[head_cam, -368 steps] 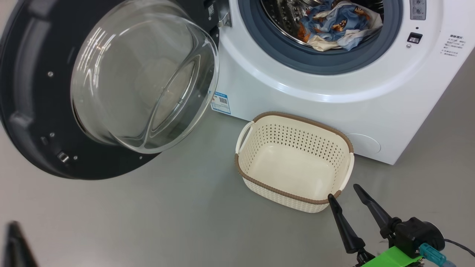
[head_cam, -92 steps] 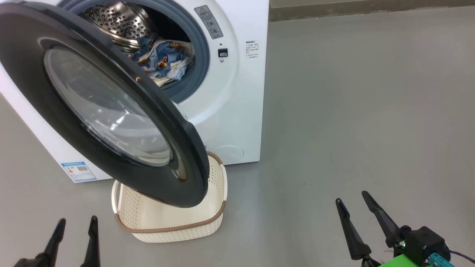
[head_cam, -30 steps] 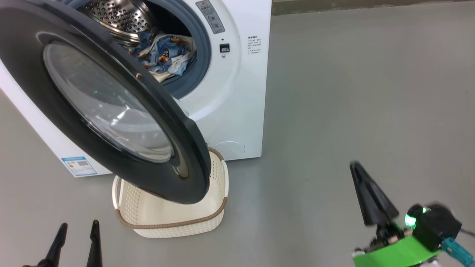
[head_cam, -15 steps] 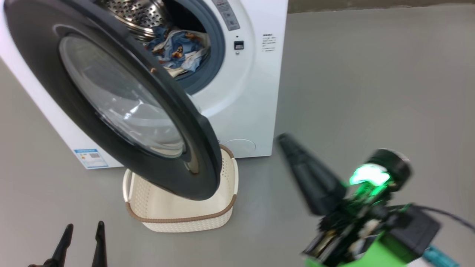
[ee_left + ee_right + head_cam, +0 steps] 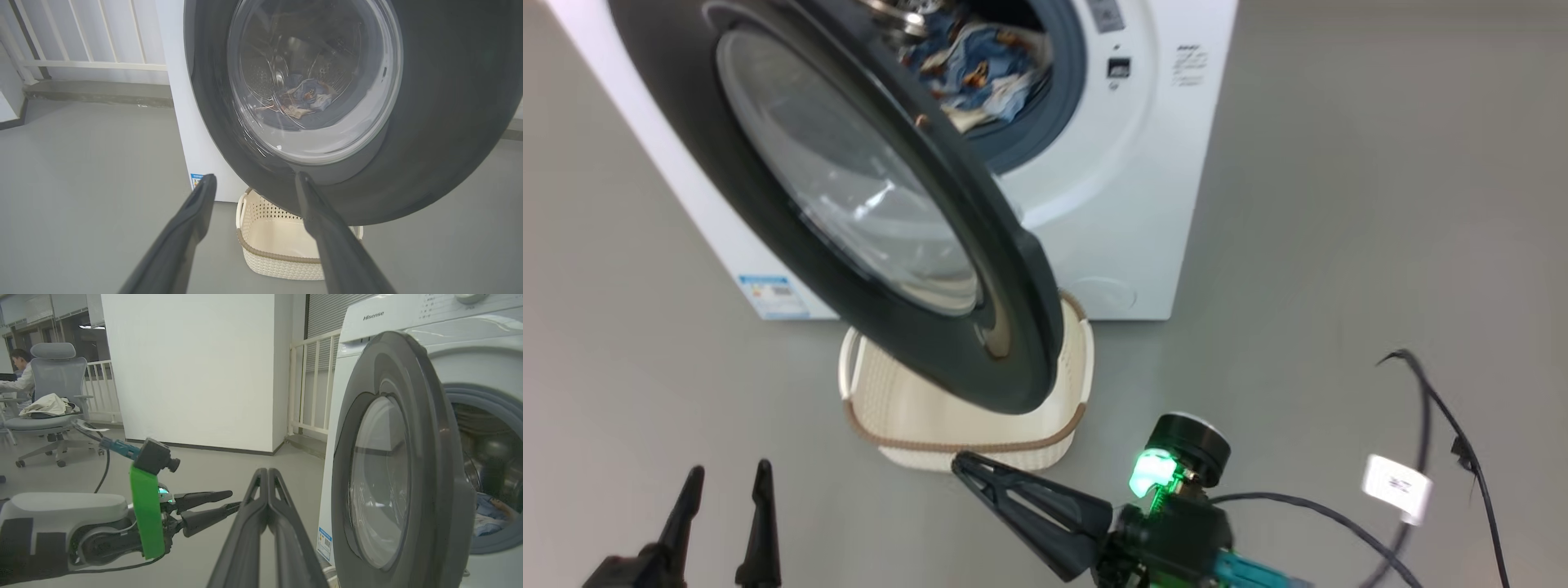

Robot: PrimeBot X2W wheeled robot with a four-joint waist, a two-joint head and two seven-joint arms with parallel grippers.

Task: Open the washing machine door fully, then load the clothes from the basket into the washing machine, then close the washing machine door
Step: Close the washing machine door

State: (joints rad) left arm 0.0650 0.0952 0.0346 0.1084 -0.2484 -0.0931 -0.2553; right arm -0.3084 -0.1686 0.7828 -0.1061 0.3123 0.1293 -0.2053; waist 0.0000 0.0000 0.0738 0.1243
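Swinging in since half a second ago, the right gripper [image 5: 964, 467] is now pointing its tip at the near wall of the basket [image 5: 907, 456], where before it was reaching out beyond the front right corner of the washing machine [image 5: 1127, 188].

In the head view the washing machine door [image 5: 1021, 310] is standing partly open, hanging out from the washing machine's front on its left side. Its glossy black ring is framing a clear bulging window, and its lower edge is overhanging the basket. The basket, cream with perforated sides and a brown rim, is sitting on the grey floor right against the foot of the washing machine. The clothes [image 5: 980, 73], light blue with orange-brown prints and some white lining, are lying bunched inside the washing machine's opening, behind the grey-blue rubber ring.

Low in front of the washing machine, the right gripper is lying almost level with its two dark fingers pressed together into one wedge, and a green light is glowing at its wrist. Further out from the washing machine's front, off to its left side, the left gripper [image 5: 729, 472] is hovering with its fingers spread apart and nothing between them, aiming toward the door.
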